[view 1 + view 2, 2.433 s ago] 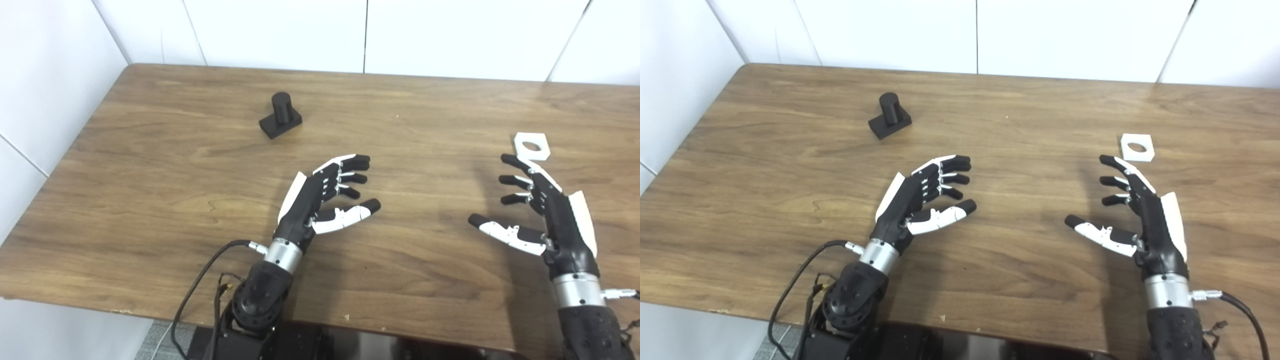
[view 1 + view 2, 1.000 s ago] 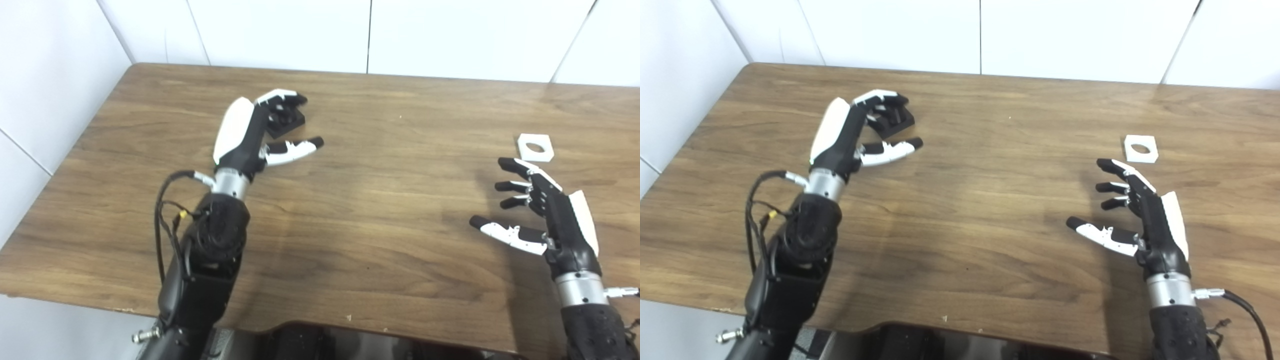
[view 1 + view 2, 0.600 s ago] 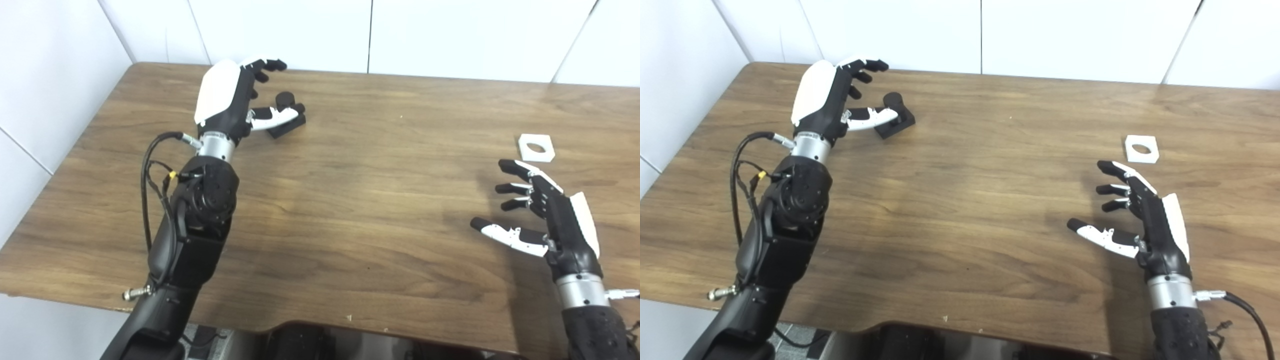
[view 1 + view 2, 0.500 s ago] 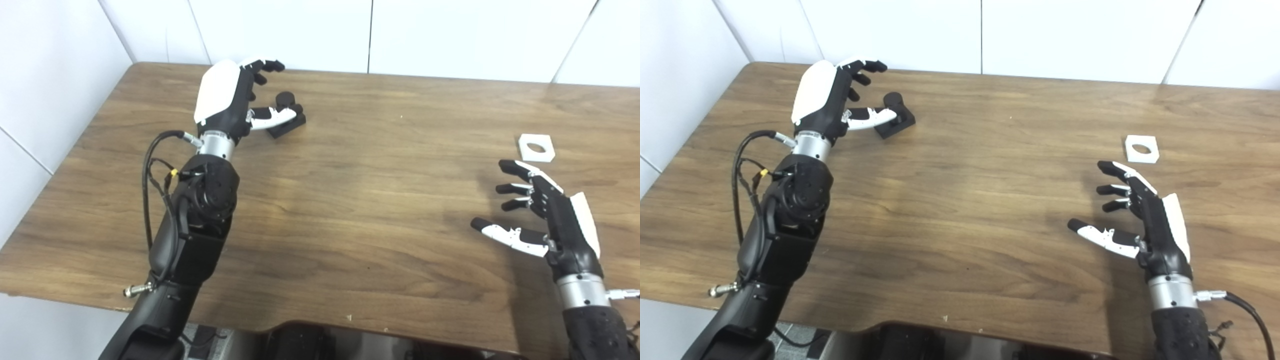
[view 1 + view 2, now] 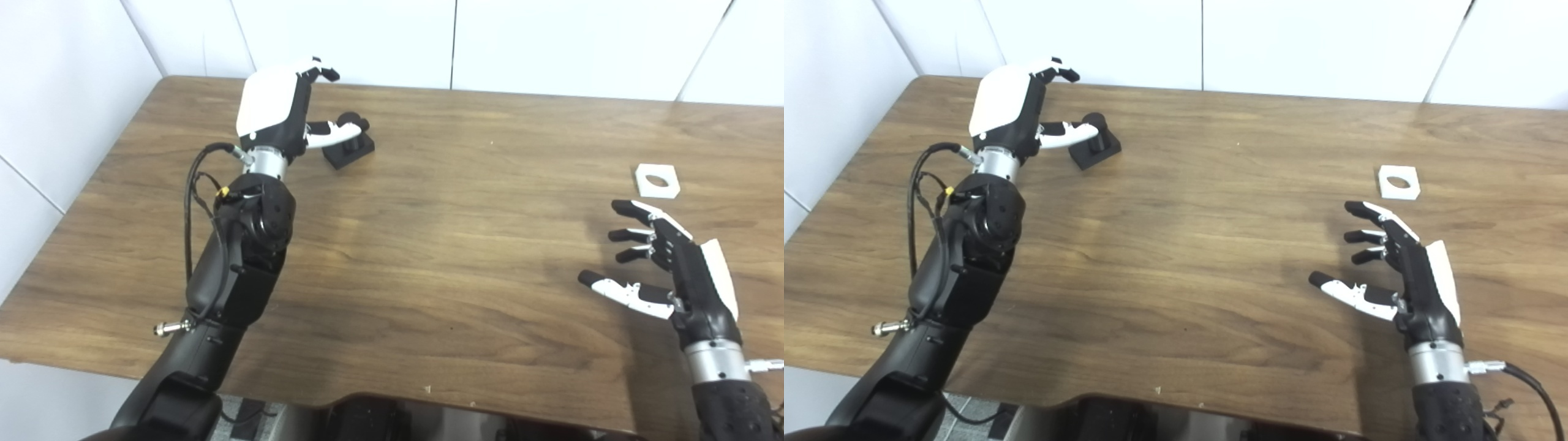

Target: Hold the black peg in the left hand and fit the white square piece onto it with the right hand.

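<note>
Since half a second ago, the left hand (image 5: 275,110) has turned its white back more toward the camera and curled its fingers further over, while its thumb stays level beside the peg (image 5: 349,142). The right hand (image 5: 667,269) has barely shifted.

A brown wooden table (image 5: 429,257) fills the view, with white panelled walls (image 5: 551,43) behind it and along the left side. A dark edge shows at the bottom, below the table's front.

The peg, a short black cylinder on a square black base, stands on the table near the far left corner. The left hand hovers just left of it, fingers apart and holding nothing; the thumb tip reaches the top of the cylinder, though whether it touches cannot be told. The left arm stretches up from the lower left, with a black cable (image 5: 196,202) looping beside its wrist.

The white piece (image 5: 656,180), flat with a round hole, lies on the table at the far right. The right hand is near it on the camera side, apart from it, fingers spread and empty.
</note>
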`<state>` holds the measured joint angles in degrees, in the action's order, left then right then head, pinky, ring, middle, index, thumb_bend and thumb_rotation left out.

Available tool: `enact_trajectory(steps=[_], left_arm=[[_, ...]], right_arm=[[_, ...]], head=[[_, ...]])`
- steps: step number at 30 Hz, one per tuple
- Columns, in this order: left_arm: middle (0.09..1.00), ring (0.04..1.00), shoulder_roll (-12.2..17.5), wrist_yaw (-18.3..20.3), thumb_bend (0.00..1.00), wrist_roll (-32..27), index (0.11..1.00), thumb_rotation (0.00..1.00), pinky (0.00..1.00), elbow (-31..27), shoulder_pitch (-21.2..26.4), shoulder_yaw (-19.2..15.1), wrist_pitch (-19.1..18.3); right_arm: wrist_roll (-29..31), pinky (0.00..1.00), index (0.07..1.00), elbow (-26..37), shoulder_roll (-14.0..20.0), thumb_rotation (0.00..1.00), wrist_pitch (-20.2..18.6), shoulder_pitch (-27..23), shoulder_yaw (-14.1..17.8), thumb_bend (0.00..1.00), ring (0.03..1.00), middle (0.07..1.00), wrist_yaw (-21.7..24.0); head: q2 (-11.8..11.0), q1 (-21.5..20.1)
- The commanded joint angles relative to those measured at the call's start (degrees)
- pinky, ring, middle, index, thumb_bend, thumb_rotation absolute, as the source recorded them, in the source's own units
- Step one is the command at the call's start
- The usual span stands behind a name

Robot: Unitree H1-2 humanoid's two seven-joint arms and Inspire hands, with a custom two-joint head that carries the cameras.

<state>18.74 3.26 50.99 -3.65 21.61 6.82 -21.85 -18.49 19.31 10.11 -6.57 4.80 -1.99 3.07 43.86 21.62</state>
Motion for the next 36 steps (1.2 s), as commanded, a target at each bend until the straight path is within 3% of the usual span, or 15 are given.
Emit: enact_trajectory(steps=[1, 10, 19, 36], left_arm=[[0.944, 0.954, 2.1, 0.0, 0.86, 2.3, 0.761, 0.58, 0.84, 0.2, 3.4, 0.4, -0.7], [0.989, 1.000, 2.8, 2.2, 0.91, 5.7, 0.781, 0.65, 0.99, 3.3, 3.8, 3.3, -3.2], [1.000, 1.000, 2.1, 1.4, 0.94, 6.7, 0.772, 0.64, 1.00, 7.3, 4.0, 5.1, -4.0], [0.992, 1.000, 2.2, -3.3, 0.89, 5.0, 0.751, 0.58, 1.00, 16.6, 4.8, 6.1, -2.5]], right_arm=[[0.4, 0.54, 0.765, 2.3, -0.4, 0.02, 0.9, -1.0, 0.0, 0.67, 0.690, 0.812, -0.3], [0.2, 0.52, 0.747, 2.7, -0.8, 0.01, 1.1, -0.8, 0.1, 0.68, 0.674, 0.802, -0.5], [-0.2, 0.52, 0.749, 3.0, -0.6, 0.01, 1.3, -0.4, 0.0, 0.67, 0.670, 0.807, -0.5], [0.0, 0.52, 0.745, 3.0, -0.9, 0.01, 0.8, -0.5, 0.2, 0.68, 0.669, 0.818, -0.5]], head=[[0.1, 0.0], [0.3, -0.4], [0.6, -1.1], [0.5, -2.1]])
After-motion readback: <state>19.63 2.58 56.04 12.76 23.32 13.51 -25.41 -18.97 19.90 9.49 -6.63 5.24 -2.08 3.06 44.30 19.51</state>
